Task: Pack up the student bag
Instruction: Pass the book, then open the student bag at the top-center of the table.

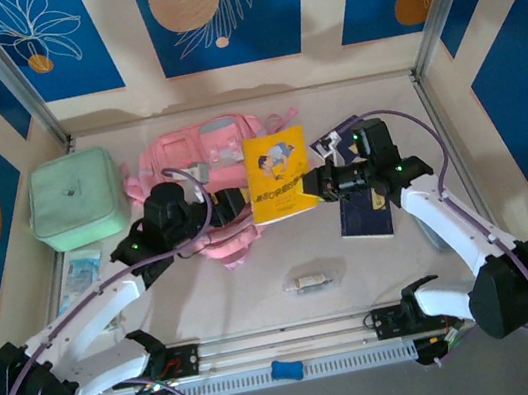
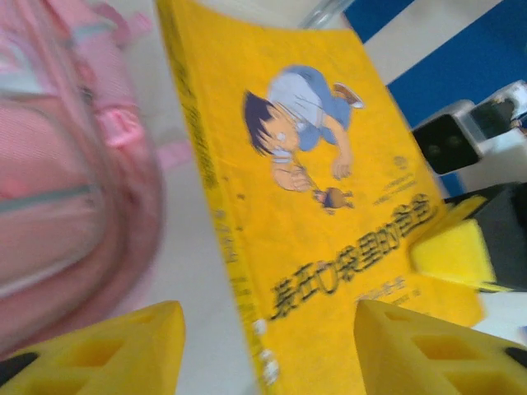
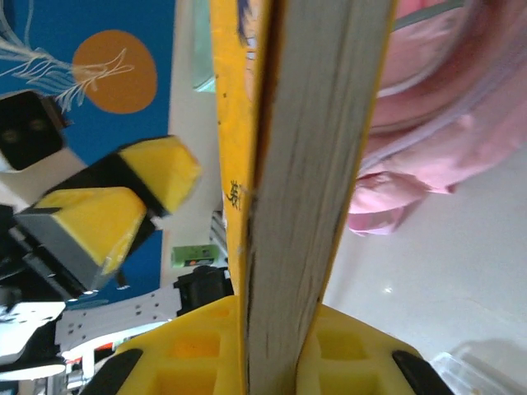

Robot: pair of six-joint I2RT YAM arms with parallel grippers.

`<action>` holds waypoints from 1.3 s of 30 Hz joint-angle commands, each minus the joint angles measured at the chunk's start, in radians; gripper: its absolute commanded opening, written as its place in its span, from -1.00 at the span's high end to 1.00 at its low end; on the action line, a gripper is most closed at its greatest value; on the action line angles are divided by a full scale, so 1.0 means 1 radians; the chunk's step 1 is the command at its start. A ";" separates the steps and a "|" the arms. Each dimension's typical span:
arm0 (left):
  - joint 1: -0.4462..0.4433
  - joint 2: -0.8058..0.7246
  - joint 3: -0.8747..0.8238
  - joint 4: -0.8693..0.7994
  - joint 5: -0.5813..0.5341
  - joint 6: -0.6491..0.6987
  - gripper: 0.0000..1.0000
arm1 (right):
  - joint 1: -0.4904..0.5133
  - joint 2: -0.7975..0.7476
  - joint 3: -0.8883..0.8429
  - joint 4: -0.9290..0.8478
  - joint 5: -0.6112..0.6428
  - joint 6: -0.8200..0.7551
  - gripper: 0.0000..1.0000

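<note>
The student bag (image 1: 200, 164), soft and pink, lies at the back middle of the table. A yellow book (image 1: 277, 174) with a cartoon boy on its cover hangs over the bag's right side. My right gripper (image 1: 315, 186) is shut on the book's right edge; in the right wrist view the page block (image 3: 313, 164) is pinched between my yellow fingers (image 3: 189, 354). My left gripper (image 1: 236, 202) stands open at the book's left edge. In the left wrist view its fingers (image 2: 123, 354) sit apart on either side of the spine (image 2: 235, 271), and the bag (image 2: 66, 181) is to the left.
A mint green square case (image 1: 77, 198) sits at the back left, with a small packet (image 1: 81, 269) in front of it. A dark blue book (image 1: 365, 213) lies under the right arm. A small clear item (image 1: 310, 281) lies near the front middle.
</note>
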 commanded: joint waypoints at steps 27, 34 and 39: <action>0.047 0.633 0.362 -0.432 -0.363 0.863 -0.62 | -0.183 -0.105 -0.081 -0.190 0.043 -0.079 1.00; 0.070 0.737 0.436 -0.410 -0.365 0.881 -0.20 | -0.198 -0.117 -0.086 -0.199 0.035 -0.088 1.00; 0.069 0.763 0.507 -0.461 -0.341 0.884 0.43 | -0.220 -0.130 -0.090 -0.207 0.025 -0.095 1.00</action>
